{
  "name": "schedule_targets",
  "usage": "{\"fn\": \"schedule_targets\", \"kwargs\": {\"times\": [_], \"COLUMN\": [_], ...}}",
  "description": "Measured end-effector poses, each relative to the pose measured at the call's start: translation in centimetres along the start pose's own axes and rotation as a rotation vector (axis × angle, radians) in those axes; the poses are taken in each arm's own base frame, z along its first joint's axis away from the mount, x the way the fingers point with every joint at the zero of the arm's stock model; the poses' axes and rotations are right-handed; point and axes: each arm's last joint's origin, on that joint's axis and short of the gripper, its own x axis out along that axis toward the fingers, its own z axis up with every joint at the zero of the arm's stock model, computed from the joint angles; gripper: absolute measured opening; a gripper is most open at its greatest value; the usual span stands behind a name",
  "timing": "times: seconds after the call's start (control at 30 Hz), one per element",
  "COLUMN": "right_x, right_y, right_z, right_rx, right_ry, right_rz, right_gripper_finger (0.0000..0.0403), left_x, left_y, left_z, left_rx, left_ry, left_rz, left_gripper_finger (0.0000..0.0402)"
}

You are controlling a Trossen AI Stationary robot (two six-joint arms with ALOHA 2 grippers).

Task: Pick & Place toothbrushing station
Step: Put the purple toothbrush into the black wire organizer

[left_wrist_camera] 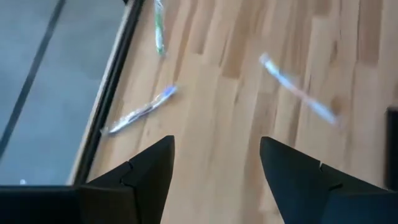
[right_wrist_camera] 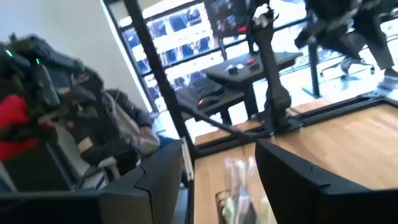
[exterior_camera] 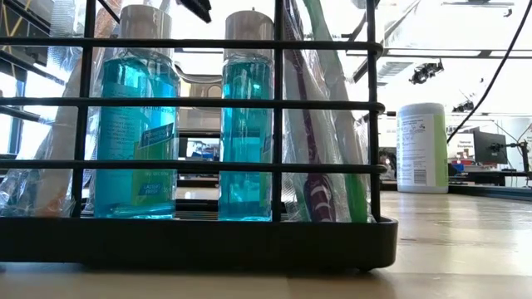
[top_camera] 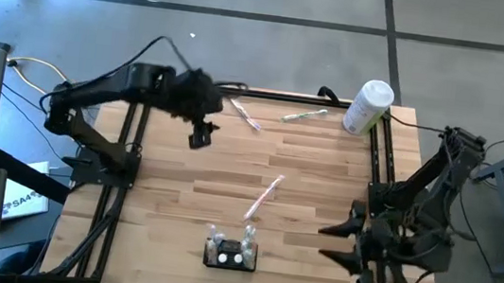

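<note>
Toward eleven o'clock, I hover my left gripper (top_camera: 200,139), partly open and empty, near a wrapped toothbrush (top_camera: 244,116), which I judge it must next descend and pinch for the station (top_camera: 231,253).

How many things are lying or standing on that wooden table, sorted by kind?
Loose wrapped toothbrushes: 3, one pink, one pink-and-white, one green
Black holder rack: 1
Blue bottles in the rack: 2, and
White cylindrical container: 1
Wrapped toothbrushes in the rack: at least 3
Total: at least 10
</note>
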Motion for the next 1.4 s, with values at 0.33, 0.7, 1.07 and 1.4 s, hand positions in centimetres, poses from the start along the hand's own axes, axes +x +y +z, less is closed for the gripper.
{"fn": "schedule_targets", "kwargs": {"times": [0.33,0.7,1.07,1.4], "right_x": [-1.1,-0.1,1.2,2.9], "right_y": [-1.5,-2.6,-3.7,-5.2], "right_z": [2.2,2.3,2.7,2.8], "right_rx": [-0.024,-0.026,-0.035,0.006], "right_ry": [-0.080,-0.095,-0.106,-0.069], "right_rz": [-0.138,-0.228,-0.271,-0.239], "right_gripper_finger": [0.0195,0.0195,0.0195,0.0195], "left_x": [7.9,16.5,20.2,24.0], "left_y": [5.8,9.6,12.6,12.6], "left_z": [1.0,-0.5,-0.8,-1.2], "left_rx": [0.364,0.764,0.571,0.405], "left_ry": [0.174,0.459,0.292,0.315], "left_rz": [0.004,-0.090,-0.198,-0.197], "left_gripper_finger": [0.0235,0.0235,0.0235,0.0235]}}
